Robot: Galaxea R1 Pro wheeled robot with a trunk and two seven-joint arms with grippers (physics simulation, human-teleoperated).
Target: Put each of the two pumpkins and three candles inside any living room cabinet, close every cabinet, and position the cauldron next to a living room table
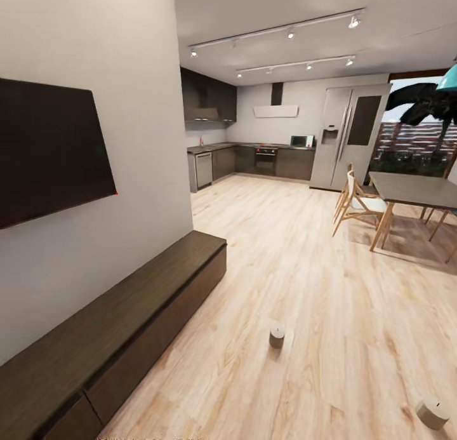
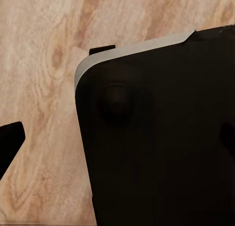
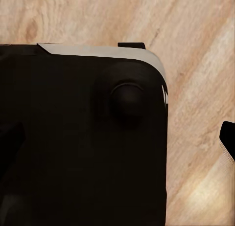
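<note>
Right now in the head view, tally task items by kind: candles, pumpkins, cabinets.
Candles: 2, one mid-floor, one at the lower right edge
Pumpkins: 0 seen
Cabinets: 1, the long dark-brown unit along the wall, fronts shut
Total: 3

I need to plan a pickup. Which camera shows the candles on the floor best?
The head view: one candle stands mid-floor, another candle near the frame's lower right corner, both right of the cabinet. Both wrist views show wood floor and dark robot bodywork.
</note>
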